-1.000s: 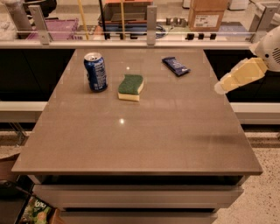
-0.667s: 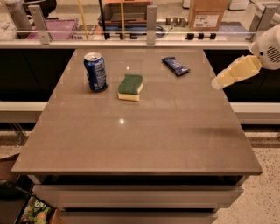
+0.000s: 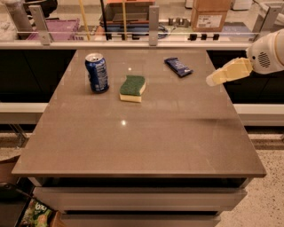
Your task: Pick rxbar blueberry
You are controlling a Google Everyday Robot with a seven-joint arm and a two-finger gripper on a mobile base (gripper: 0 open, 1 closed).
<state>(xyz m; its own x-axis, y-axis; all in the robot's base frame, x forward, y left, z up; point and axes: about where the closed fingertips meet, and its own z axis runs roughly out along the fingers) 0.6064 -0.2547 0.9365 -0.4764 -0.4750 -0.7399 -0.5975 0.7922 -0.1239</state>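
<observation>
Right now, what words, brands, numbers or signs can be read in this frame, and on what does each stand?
No text reads clearly.
rxbar blueberry: pale lettering, too blurred.
blue soda can: markings, unreadable.
cardboard box behind the table: white label, too small.
green bag on the floor, lower left: pale letters, illegible.
gripper, hovering by the table's right edge, right of the rxbar blueberry: no text visible.

The glossy table (image 3: pixel 146 142) bears a shiny-wrapped rxbar blueberry (image 3: pixel 178 67); matt plastic jaws hang over its right edge.
</observation>
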